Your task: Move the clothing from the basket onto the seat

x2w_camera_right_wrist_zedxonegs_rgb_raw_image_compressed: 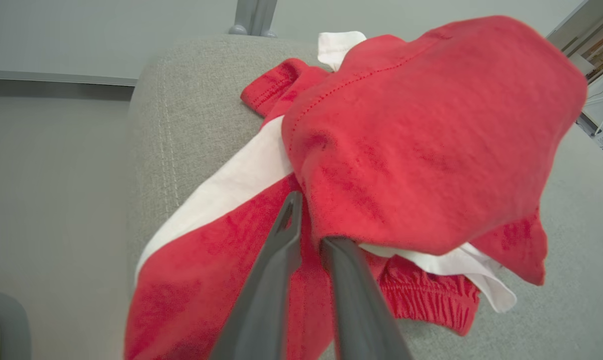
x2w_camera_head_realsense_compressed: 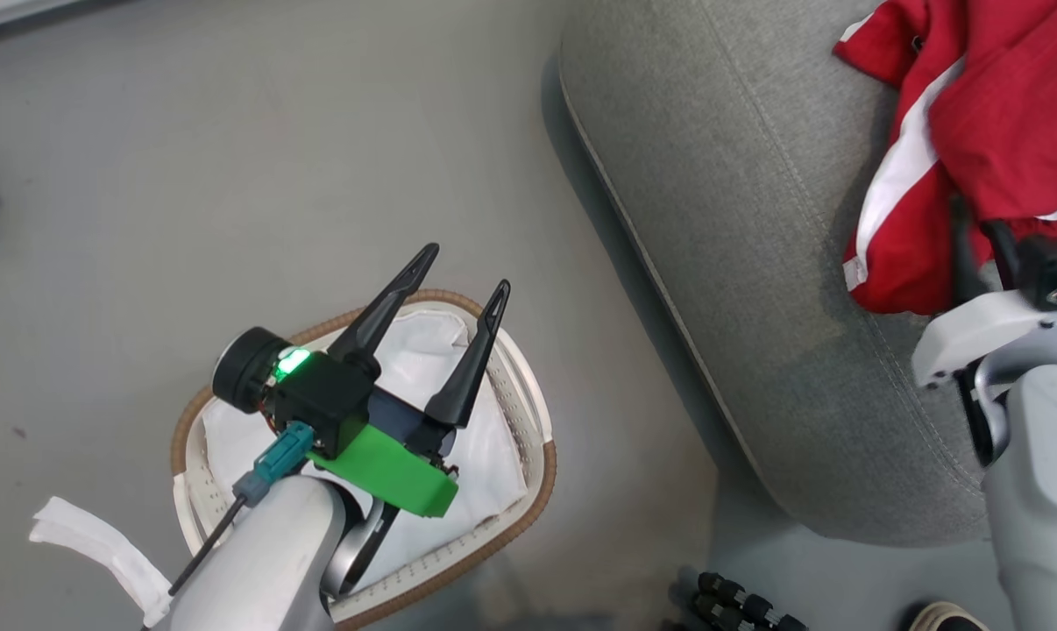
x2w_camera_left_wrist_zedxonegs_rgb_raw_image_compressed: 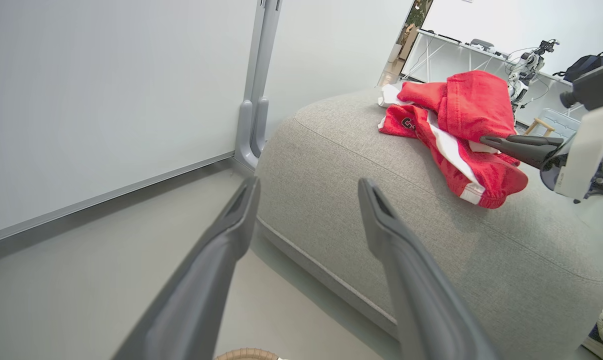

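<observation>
Grey floor (x2w_camera_head_realsense_compressed: 230, 175) carried the basket (x2w_camera_head_realsense_compressed: 528, 394), its white liner (x2w_camera_head_realsense_compressed: 502, 438) showing; the left gripper (x2w_camera_head_realsense_compressed: 466, 267) hovered above it, jaws spread wide and holding nothing; the clothing (x2w_camera_head_realsense_compressed: 1002, 114) lay heaped on the seat (x2w_camera_head_realsense_compressed: 739, 219); the right gripper (x2w_camera_right_wrist_zedxonegs_rgb_raw_image_compressed: 311, 220) had its jaws nearly closed there, but opening at a red fold.

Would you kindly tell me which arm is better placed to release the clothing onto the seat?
Right: the right gripper is opening at the clothing over the seat; the left gripper hangs open above the basket.
</observation>
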